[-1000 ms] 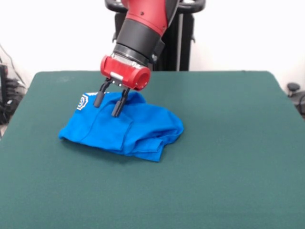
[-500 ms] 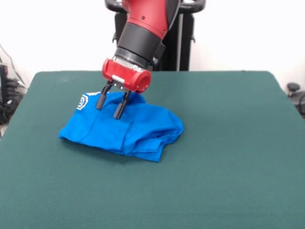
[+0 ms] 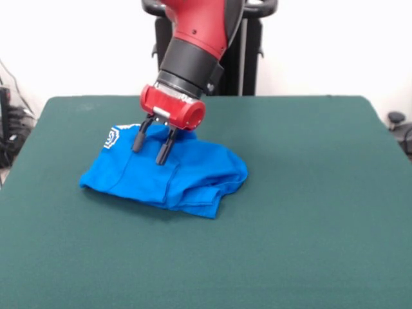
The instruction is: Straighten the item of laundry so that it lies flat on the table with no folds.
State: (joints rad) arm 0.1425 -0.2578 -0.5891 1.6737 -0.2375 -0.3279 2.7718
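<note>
One crumpled blue T-shirt (image 3: pixel 168 172) lies bunched on the left half of the dark green table (image 3: pixel 309 212), folded over itself with only a scrap of white print showing at its far left corner. The red and black arm reaches down from above, its pincer (image 3: pixel 150 149) spread almost fully open with nothing between its two black fingers (image 3: pixel 163 153), the tips on their way down to the heap, still several centimetres above the cloth. The risk from here looks plain: closing on this thick mound could catch several layers at once, so a pull would drag the whole bundle across the table rather than open it. A shallow pinch could equally slip off, leaving the folds as they are.
</note>
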